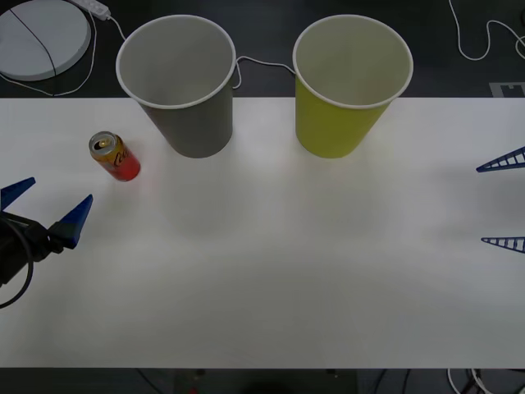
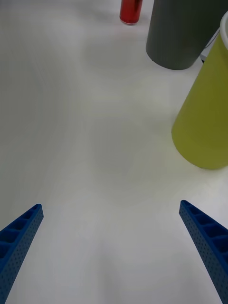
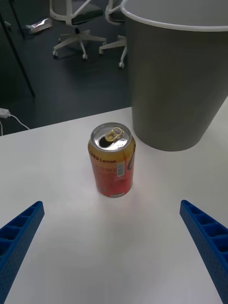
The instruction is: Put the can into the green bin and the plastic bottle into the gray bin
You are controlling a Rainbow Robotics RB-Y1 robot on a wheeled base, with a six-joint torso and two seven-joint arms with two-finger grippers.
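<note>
1. the left gripper hangs over the left edge of the white surface, its blue ribbed jaws spread wide, holding nothing and touching nothing.
2. the right gripper sits at the right edge of the surface, jaws likewise wide apart and empty, well apart from every task object.
3. the small red and orange-gold drink can with a silver top stands upright on the surface, long axis vertical, opened tab end up. it is near the left gripper, just ahead of the gap between its jaws, and just beside the large gray tapered bin with a white rim without touching it.
4. the gray bin stands upright at the far side of the surface, mouth up; the large yellow-green tapered bin with a white rim stands upright to its right, apart from it.
5. the left wrist view brings out the can's label text, barcode and open mouth, with the gray bin's wall close behind it and office chair bases on the dark floor beyond.
6. the right wrist view shows the yellow-green bin's outer wall near the jaws, the gray bin's base farther on, and the can's red lower part beyond that.
7. the front view takes in a round white disc and white cables on the dark floor behind the surface.
</note>
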